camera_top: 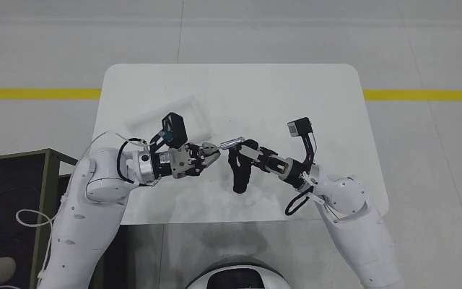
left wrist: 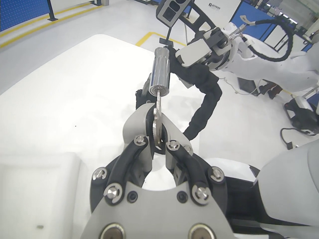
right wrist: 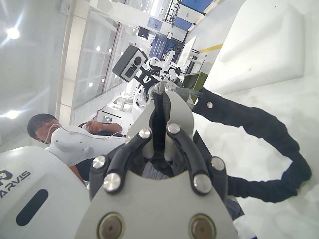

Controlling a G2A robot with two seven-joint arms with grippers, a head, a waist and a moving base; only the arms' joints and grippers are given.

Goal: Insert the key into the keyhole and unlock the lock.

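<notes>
- Two grippers meet just below the middle of the top view, over the white table [camera_top: 289,94].
- The left gripper [camera_top: 210,153], coming in from the left of the frame, is clamped on the flat head of the key [left wrist: 157,123]. Both fingers [left wrist: 139,123] press its faces.
- The key's blade points away from the gripper, and its tip is at the keyhole [left wrist: 159,91] in the end face of the lock's silver cylinder [left wrist: 160,73]. How deep it sits cannot be told.
- The lock [camera_top: 231,143] is held off the table at the centre of the top view, its cylinder lying nearly level between the two grippers.
- The right gripper [right wrist: 160,93], coming in from the right of the frame, is closed tight on the lock's black fabric-covered part next to the cylinder.
- The black cable [camera_top: 239,178] hangs down from the lock in a loop, toward the lower middle of the frame.
- A shallow white tray [camera_top: 162,115] lies on the table in the upper left, well apart from the lock.
</notes>
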